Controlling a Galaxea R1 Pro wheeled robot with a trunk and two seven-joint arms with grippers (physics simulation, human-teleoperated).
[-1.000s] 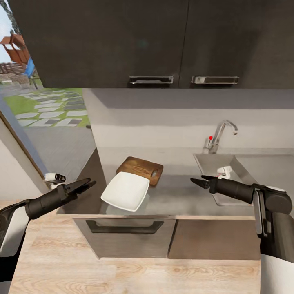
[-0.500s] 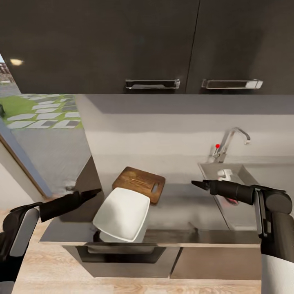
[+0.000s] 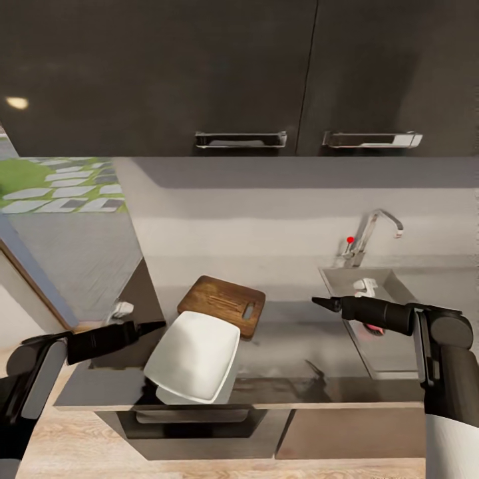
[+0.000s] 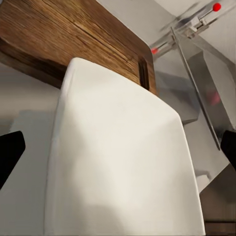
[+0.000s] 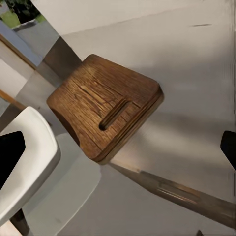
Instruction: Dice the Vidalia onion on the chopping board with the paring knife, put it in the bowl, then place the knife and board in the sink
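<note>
Nearest, white square ceramic bowl (image 3: 193, 356) overhanging the dark grey stone table (image 3: 286, 346) edge, overlapping the stiff brown wooden chopping board (image 3: 221, 303) behind it, best gripped near its slot; both end effectors' spread unclear.

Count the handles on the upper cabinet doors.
2. One cabinet handle sits on the left door above the chopping board; the other handle sits on the right door above the sink.

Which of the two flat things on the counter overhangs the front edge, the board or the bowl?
The bowl: its near corner juts past the countertop edge. The chopping board lies fully on the counter behind it, against the bowl's far edge.
</note>
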